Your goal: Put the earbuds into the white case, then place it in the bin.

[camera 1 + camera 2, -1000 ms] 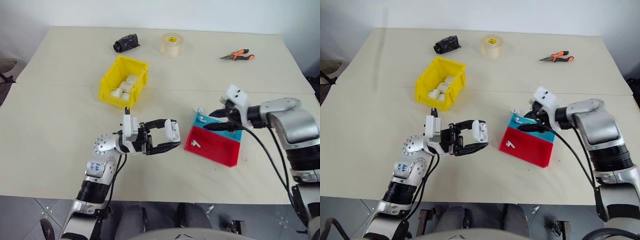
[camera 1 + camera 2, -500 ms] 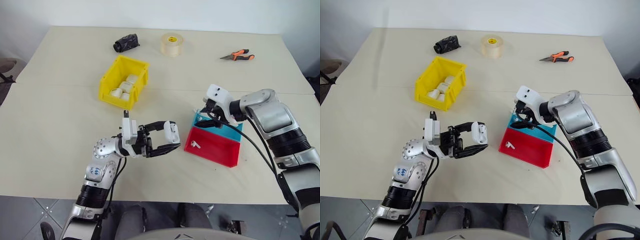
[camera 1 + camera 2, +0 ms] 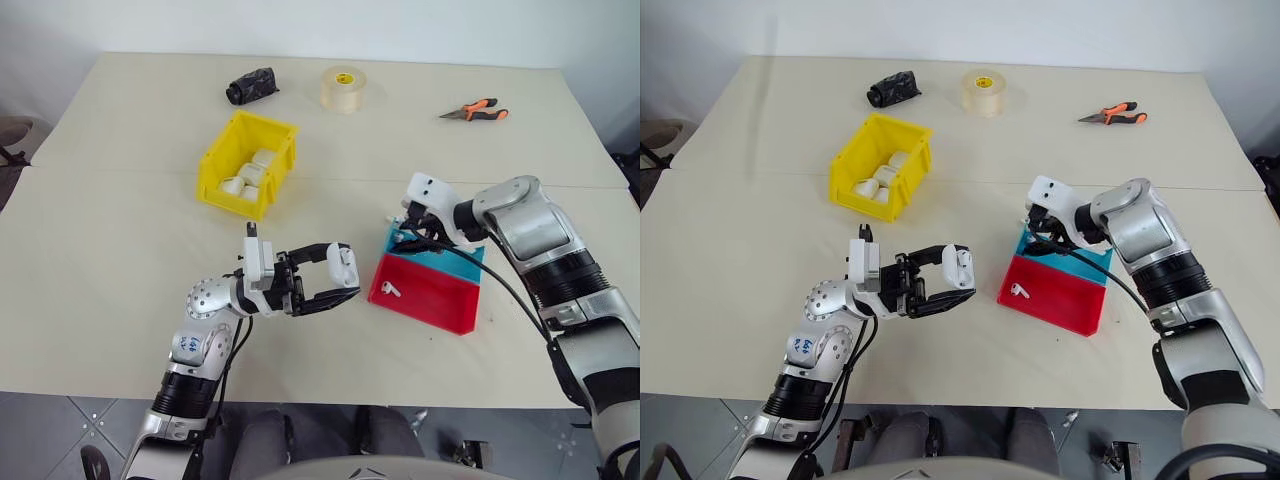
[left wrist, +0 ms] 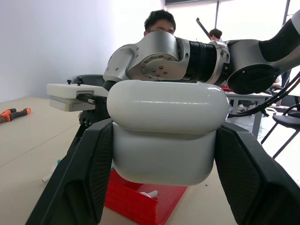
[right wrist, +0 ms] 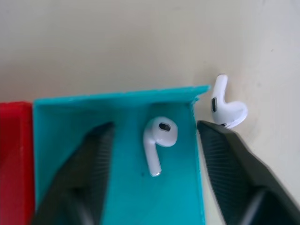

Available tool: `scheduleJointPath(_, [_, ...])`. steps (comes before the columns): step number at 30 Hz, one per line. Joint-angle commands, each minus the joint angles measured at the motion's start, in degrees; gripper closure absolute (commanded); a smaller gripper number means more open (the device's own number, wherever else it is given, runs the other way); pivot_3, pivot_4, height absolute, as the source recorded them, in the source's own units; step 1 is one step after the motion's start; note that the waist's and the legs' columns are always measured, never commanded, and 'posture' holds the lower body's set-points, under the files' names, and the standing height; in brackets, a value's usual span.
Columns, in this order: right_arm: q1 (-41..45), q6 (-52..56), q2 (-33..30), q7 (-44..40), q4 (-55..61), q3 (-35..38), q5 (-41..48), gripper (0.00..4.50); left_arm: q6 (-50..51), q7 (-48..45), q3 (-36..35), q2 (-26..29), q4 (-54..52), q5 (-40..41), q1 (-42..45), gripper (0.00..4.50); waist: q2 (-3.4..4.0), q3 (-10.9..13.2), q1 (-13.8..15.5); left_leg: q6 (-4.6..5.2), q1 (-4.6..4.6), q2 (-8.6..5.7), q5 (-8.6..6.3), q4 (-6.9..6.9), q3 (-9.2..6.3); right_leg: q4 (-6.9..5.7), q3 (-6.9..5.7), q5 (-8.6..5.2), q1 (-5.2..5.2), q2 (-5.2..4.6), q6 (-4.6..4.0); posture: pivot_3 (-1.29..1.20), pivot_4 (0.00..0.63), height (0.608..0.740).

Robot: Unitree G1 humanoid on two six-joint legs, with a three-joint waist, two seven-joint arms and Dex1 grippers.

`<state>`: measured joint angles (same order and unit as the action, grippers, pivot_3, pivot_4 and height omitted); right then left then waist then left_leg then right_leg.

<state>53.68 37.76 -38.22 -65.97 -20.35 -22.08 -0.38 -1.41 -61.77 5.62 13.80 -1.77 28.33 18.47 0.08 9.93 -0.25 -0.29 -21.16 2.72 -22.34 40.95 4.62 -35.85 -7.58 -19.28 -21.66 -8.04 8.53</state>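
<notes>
The left gripper (image 3: 335, 283) pinches the white case (image 3: 346, 266) beside the tray (image 3: 430, 295). The right gripper (image 5: 152, 140), spread apart, straddles an earbud (image 5: 158, 140) in the tray's blue part.

The right claw (image 3: 1040, 240) covers the far corner of the blue tray (image 5: 70, 140), so from the head views the earbuds (image 5: 158, 140) there are too small and hidden to see. In the left wrist view, the white case (image 4: 164, 131) hides most of the red tray (image 4: 145, 201). The white pieces inside the bin (image 3: 247, 165) are too small to identify.
</notes>
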Motion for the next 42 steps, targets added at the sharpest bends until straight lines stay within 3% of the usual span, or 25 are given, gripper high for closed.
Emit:
scheduleJointPath(1, [0.55, -0.22, 0.47, 0.13, 0.05, 0.59, -0.54, 2.61, -0.86, 0.10, -0.03, -0.44, -2.01, 0.68, 0.24, 1.70, 0.00, 0.00, -0.02, 0.00, 0.00, 0.00, 0.00, 0.00, 0.00, 0.00, 0.00, 0.00, 0.00, 0.00, 0.00, 0.00, 0.150, 0.740])
scheduleJointPath(25, [-0.32, -1.17, -1.19, -2.29, -1.16, -0.29, -3.55, 2.61, -0.64, 0.19, -0.30, -0.09, -2.41, 0.85, 0.30, 1.70, 0.01, -0.01, 0.05, 0.00, 0.01, 0.00, 0.00, 0.00, -0.02, 0.00, -0.01, 0.00, 0.02, 0.00, 0.00, 0.00, 0.150, 0.740])
scheduleJointPath(31, [-1.07, -1.26, -0.72, -1.96, -1.07, 0.00, -3.47, 3.97, -0.50, 0.20, -0.29, 0.00, -2.57, 0.88, 0.31, 1.70, 0.01, -0.01, 0.03, 0.00, 0.02, 0.00, 0.00, 0.00, -0.02, 0.00, -0.01, 0.00, 0.03, 0.00, 0.00, 0.00, 0.150, 0.740])
scheduleJointPath(38, [-1.88, -1.93, -1.80, -1.23, 0.41, 1.30, -3.27, 3.97, -0.39, 0.26, -0.35, 0.24, -2.89, 0.92, 0.10, 1.70, 0.01, -0.01, 0.04, 0.00, 0.03, 0.00, 0.00, 0.02, -0.02, -0.01, 0.00, 0.00, 0.05, 0.00, 0.00, 0.00, 0.150, 0.740])
scheduleJointPath(42, [-2.63, -2.25, -3.90, -2.20, 4.22, 6.44, 0.22, 3.97, -0.22, 0.12, -0.38, 0.43, -3.13, 1.09, -0.06, 1.70, 0.01, -0.01, 0.29, 0.00, 0.00, 0.00, 0.00, 0.02, -0.04, -0.01, -0.01, 0.00, 0.05, -0.01, 0.00, 0.00, 0.150, 0.740])
